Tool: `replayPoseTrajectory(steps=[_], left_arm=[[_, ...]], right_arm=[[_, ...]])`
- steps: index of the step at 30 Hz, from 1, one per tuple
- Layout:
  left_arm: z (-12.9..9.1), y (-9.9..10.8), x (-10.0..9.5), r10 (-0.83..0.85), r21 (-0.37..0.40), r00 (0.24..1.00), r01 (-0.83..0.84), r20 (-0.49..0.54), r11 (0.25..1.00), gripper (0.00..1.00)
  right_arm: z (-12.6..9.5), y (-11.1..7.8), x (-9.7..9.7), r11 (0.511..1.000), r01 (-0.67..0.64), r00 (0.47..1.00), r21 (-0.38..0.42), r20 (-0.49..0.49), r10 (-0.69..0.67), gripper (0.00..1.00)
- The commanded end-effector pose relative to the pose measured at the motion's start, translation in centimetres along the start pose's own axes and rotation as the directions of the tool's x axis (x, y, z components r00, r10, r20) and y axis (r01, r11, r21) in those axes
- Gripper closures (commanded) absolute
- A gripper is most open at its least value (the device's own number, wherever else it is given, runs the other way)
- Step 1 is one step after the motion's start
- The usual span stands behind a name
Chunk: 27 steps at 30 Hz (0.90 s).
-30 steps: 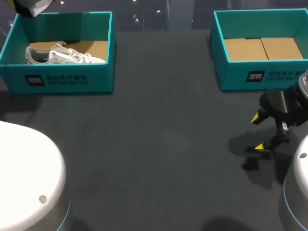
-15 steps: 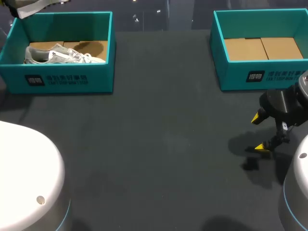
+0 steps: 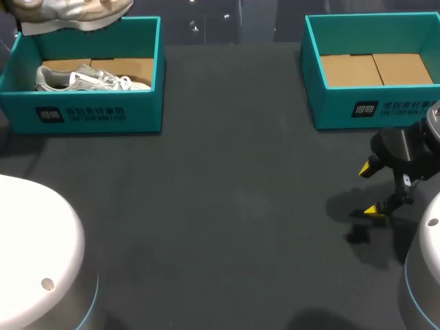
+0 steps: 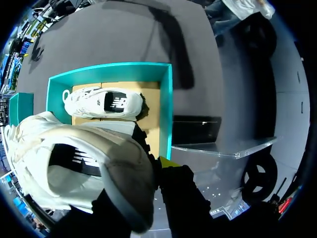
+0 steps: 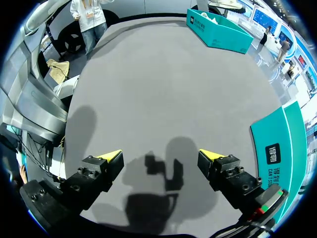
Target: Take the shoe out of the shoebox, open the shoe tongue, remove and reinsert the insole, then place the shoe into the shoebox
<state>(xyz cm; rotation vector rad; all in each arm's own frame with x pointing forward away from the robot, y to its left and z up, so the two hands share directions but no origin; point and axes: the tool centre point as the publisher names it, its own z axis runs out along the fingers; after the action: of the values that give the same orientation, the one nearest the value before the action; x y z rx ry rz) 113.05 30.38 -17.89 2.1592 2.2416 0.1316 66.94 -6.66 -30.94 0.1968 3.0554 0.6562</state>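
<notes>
A white and grey shoe (image 3: 69, 14) hangs above the back wall of the left teal shoebox (image 3: 96, 113), at the head view's far left corner. In the left wrist view this shoe (image 4: 74, 163) fills the space beside one yellow fingertip (image 4: 167, 161), and my left gripper (image 4: 157, 166) is shut on its heel end. A second white shoe (image 3: 89, 79) stands on its sole inside that shoebox (image 4: 167, 99), directly under the gripper. My right gripper (image 3: 371, 189) stands open low over the bare mat at the right, nothing between its fingers (image 5: 110, 157).
A second teal shoebox (image 3: 371, 103) with only a cardboard bottom stands at the back right, just behind my right gripper; its wall (image 5: 277, 148) shows beside that gripper. White arm bases (image 3: 34, 247) flank the front corners. Dark mat spreads between the boxes.
The held shoe has come further into the head view at the far left corner, reaching rightward over the box's back wall. My right arm has not moved.
</notes>
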Motion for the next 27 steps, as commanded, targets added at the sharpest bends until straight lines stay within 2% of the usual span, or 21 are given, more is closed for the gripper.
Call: replayPoseTrajectory(steps=[1, 6, 14, 19, 27], left_arm=[[-0.2, 0.5, 0.1, 0.001, 0.007, 1.0, -0.001, 0.002, 1.0, 1.0], [0.1, 0.7, 0.0, 0.013, 0.017, 1.0, -0.013, -0.001, 1.0, 1.0], [3.8, 2.3, -0.5, -0.013, -0.022, 0.999, 0.011, -0.053, 1.0, 1.0], [6.0, 3.1, -0.3, 0.007, 0.013, 0.997, -0.006, -0.081, 1.0, 1.0], [8.5, 3.3, -0.1, 0.017, 0.014, 0.992, -0.016, -0.127, 1.0, 1.0]], right_arm=[[0.0, 0.0, 0.2, 1.0, 0.0, 1.0, 0.001, 0.002, 0.0, 0.0], [0.0, 0.0, 0.2, 1.0, 0.0, 1.0, 0.001, 0.002, 0.0, 0.0], [0.0, 0.0, 0.2, 1.0, 0.0, 1.0, 0.001, 0.002, 0.0, 0.0], [0.0, 0.0, 0.2, 1.0, 0.0, 1.0, 0.001, 0.002, 0.0, 0.0], [0.0, 0.0, 0.2, 1.0, 0.0, 1.0, 0.001, 0.002, 0.0, 0.0]])
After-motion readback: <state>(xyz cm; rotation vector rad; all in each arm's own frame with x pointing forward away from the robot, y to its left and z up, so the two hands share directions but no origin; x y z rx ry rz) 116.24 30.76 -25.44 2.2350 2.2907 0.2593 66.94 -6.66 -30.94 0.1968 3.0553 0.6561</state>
